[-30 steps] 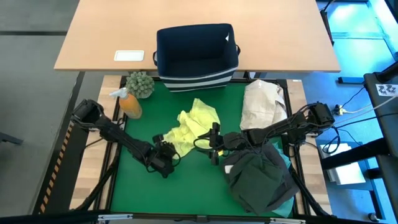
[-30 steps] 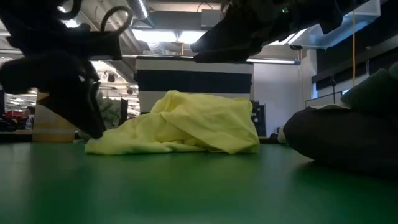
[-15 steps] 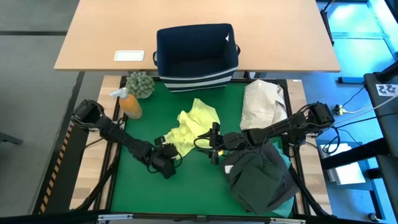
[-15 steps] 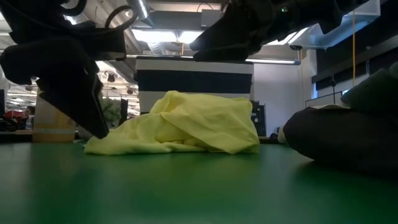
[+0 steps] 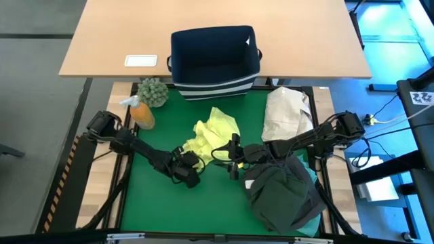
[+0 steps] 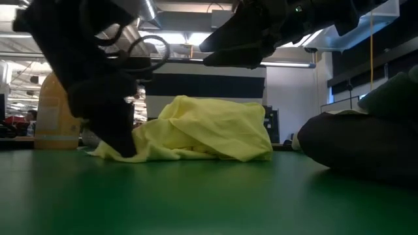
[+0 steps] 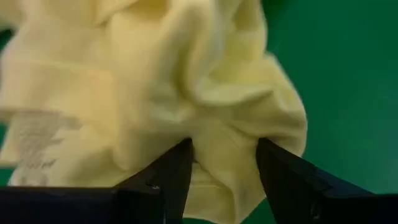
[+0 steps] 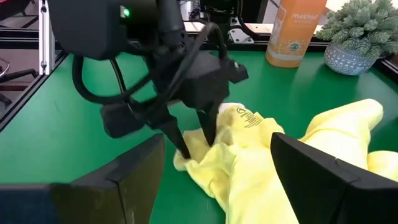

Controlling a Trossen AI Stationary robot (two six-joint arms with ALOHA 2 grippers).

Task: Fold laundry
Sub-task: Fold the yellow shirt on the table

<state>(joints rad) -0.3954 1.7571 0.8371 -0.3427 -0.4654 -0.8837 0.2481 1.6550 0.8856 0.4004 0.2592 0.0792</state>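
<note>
While no garment lies flat or folded yet, the task looks to be at its very beginning. Nearest the front edge of the green desk (image 5: 142, 196) sits a heap of dark olive-black and charcoal garments (image 5: 283, 195), with a bit of turquoise cloth (image 5: 313, 177) showing at its right side; this heap looks untouched. Just beyond it, near the middle of the desk, the yellow-green shirt (image 5: 210, 139) lies crumpled in a loose mound. The left gripper (image 5: 190, 169) is low at the near corner of this shirt, its fingers (image 7: 174, 177) apart with a fold of the yellow cloth between them, but they do not clamp it. The right gripper (image 5: 233, 157) hovers just beside the shirt on the other side, its fingers also apart and holding nothing. Farther back a cream-beige cloth bundle (image 5: 287, 112) rests at the right, an orange bottle (image 5: 141, 112) and a small potted plant (image 5: 154, 91) stand at the left, and a navy fabric bin (image 5: 215, 61) stands behind the mat. I judge that the shirt must still be grasped, spread and folded, and after it all the other garments.
</note>
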